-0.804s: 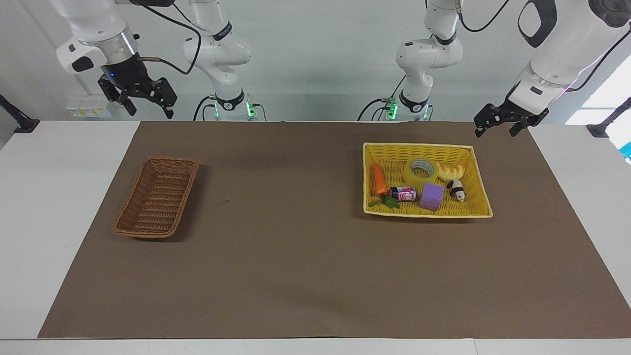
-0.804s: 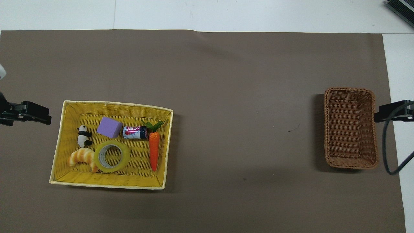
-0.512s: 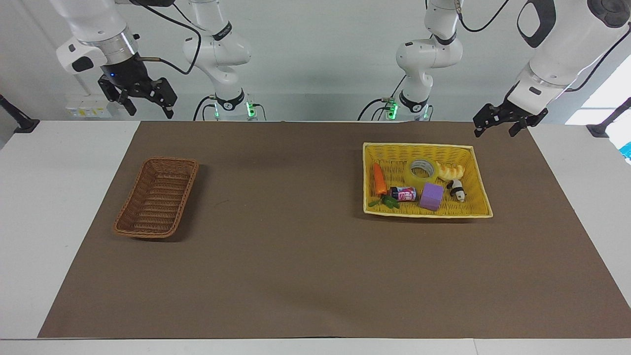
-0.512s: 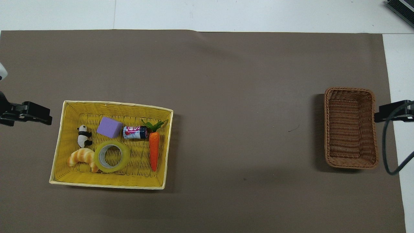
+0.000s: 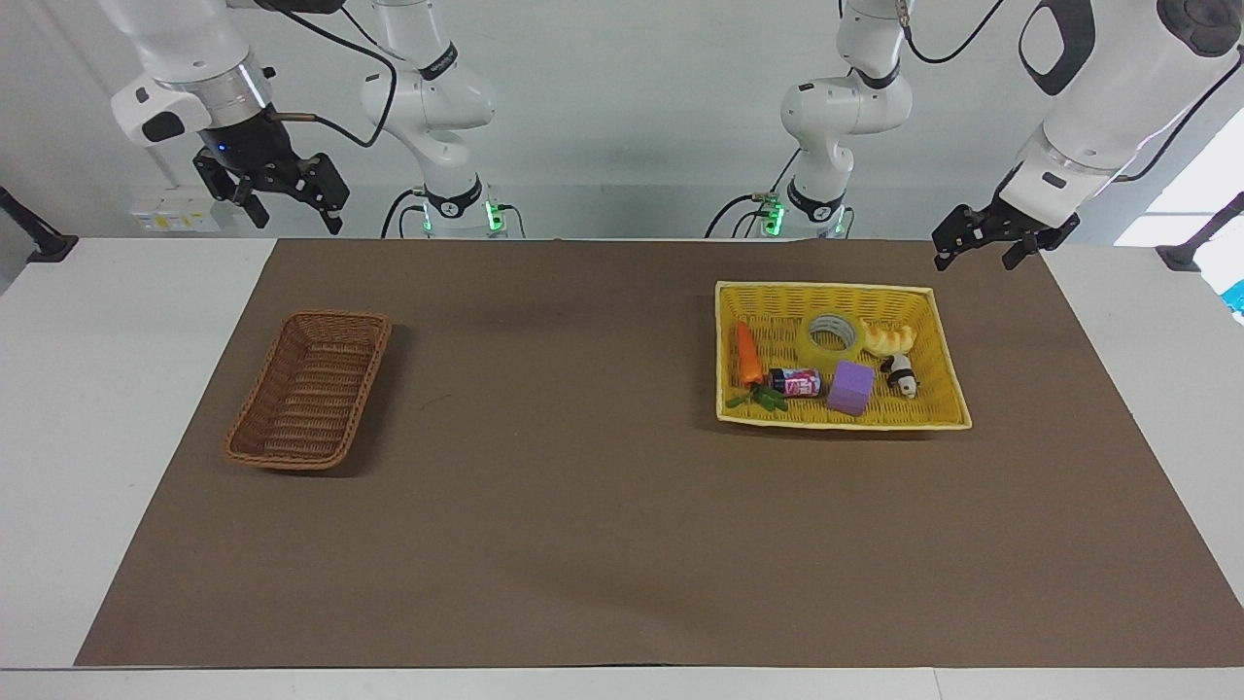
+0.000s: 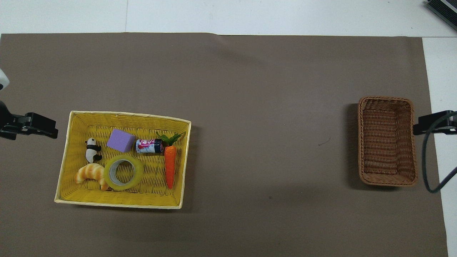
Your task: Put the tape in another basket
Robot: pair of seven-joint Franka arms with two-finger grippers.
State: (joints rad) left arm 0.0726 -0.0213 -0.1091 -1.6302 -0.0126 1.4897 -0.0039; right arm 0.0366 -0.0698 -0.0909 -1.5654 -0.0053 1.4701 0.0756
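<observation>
a white table (image 5: 117,408) fills the scene, most of its top covered by a large brown mat (image 5: 583,506) with a straight edge near the pale grey wall (image 5: 622,126); the wall is plain, evenly lit, with a small white socket strip (image 5: 175,214) low down toward the right arm's end. bright daylight comes from a window (image 5: 1191,190) at the left arm's end; black clamp brackets (image 5: 34,238) sit at both table corners by the wall.
</observation>
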